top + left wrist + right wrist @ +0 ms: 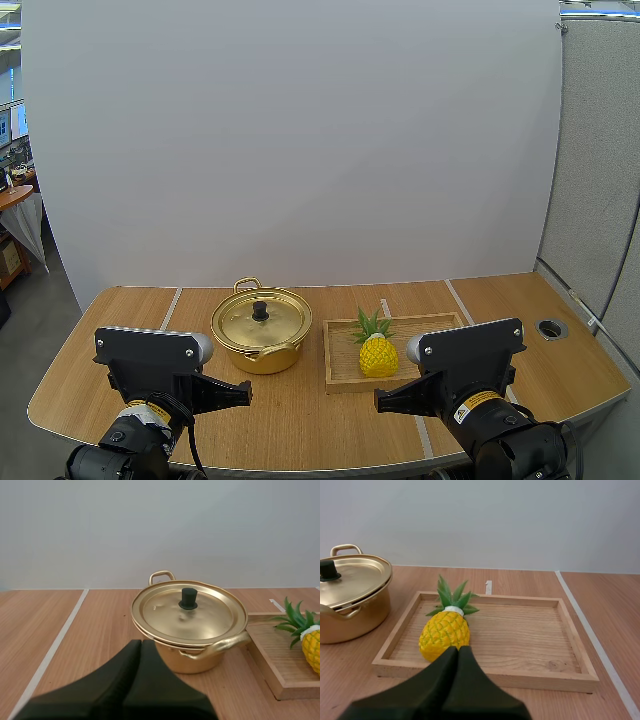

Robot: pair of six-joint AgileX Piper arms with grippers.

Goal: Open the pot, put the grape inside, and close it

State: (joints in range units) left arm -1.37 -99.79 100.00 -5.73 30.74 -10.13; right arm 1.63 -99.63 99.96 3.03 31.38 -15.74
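My left gripper (pixel 141 642) and right gripper (pixel 458 649) are both closed on nothing, short of the lidded pot (pixel 192 661) on the counter (pixel 300 420). The fruit in the tray (pixel 520 679) is a pineapple (pixel 445 632). It looks bulky and may slip my pinch, and the pot's small knob (pixel 188 598) is easily missed.

Pot (pixel 262 358) and lid (pixel 280 322) are finished in shiny gold, the knob (pixel 260 311) in black. The pineapple (pixel 378 357), at the pot's 3 o'clock, is coloured yellow with criss-cross lines, leaves (pixel 372 324) green. Light wood grain is seen on tray (pixel 342 362) and table (pixel 130 305).
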